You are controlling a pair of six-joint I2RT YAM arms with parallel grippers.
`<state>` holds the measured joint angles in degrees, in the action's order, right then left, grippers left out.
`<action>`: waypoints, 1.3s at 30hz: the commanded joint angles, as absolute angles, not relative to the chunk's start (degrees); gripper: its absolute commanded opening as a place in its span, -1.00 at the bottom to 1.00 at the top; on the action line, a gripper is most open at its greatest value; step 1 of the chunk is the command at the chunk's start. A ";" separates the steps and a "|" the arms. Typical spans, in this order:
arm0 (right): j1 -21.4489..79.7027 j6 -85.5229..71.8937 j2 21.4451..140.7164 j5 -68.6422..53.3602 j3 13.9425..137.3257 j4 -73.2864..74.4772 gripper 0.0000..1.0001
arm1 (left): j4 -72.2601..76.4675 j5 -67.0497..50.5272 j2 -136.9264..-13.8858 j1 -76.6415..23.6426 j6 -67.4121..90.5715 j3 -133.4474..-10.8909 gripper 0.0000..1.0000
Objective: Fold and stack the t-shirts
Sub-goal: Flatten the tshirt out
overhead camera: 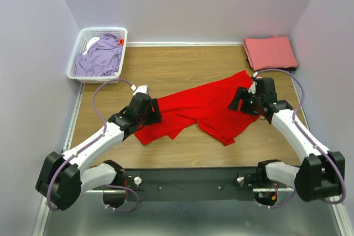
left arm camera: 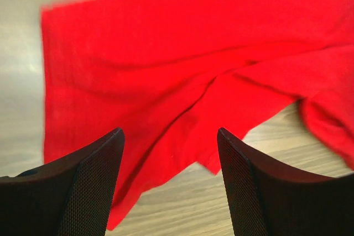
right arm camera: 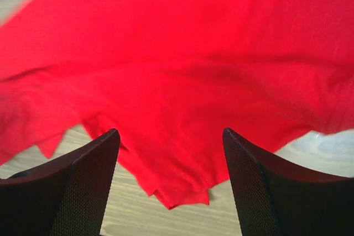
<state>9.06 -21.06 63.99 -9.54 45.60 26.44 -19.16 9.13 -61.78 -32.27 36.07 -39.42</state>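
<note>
The bright red t-shirt (overhead camera: 204, 109) lies crumpled across the middle of the wooden table, stretching from lower left to upper right. My left gripper (overhead camera: 156, 112) is open and empty at the shirt's left end; the left wrist view shows red cloth (left arm camera: 182, 64) beyond its fingers (left arm camera: 91, 186). My right gripper (overhead camera: 237, 102) is open and empty over the shirt's right end; the right wrist view shows a cloth edge (right arm camera: 182, 192) between its fingers (right arm camera: 260, 192). The salmon-pink t-shirt (overhead camera: 270, 52) lies folded at the back right. The lavender t-shirt (overhead camera: 102, 56) is bunched in the basket.
The white lattice basket (overhead camera: 74, 64) stands at the back left corner. Grey walls close the table on three sides. A black rail (overhead camera: 188, 183) carrying the arm bases runs along the near edge.
</note>
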 commanded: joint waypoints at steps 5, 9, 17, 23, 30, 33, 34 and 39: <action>9.49 -27.33 65.66 -1.34 40.26 31.81 0.63 | -14.16 5.89 -62.05 -32.26 43.50 -29.63 0.51; 9.58 -27.07 66.27 -3.67 39.11 32.26 0.62 | -11.96 5.54 -63.54 -32.26 44.12 -27.69 0.51; 9.49 -30.41 72.94 -2.99 37.09 26.83 0.63 | -10.37 11.25 -65.38 -32.17 44.91 -27.33 0.50; 9.40 -32.17 79.87 -0.27 37.88 20.58 0.48 | -9.14 12.39 -74.07 -30.86 40.87 -32.51 0.35; 6.69 -32.87 86.47 2.90 40.33 16.44 0.44 | -9.31 12.83 -86.12 -25.85 33.67 -40.16 0.33; 2.47 -32.26 88.50 3.43 42.36 15.38 0.43 | -8.88 12.74 -90.69 -23.21 30.59 -44.29 0.32; 1.24 -32.26 89.72 3.60 44.45 15.21 0.43 | -8.70 12.74 -91.92 -21.38 29.80 -46.99 0.32; -1.14 -29.36 91.32 7.12 53.16 15.47 0.44 | -8.00 10.99 -101.94 -18.81 25.50 -58.34 0.21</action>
<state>-0.05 -31.86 89.67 1.08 47.77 15.79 -7.99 10.63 -96.86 -20.10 30.61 -52.84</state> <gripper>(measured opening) 0.717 0.637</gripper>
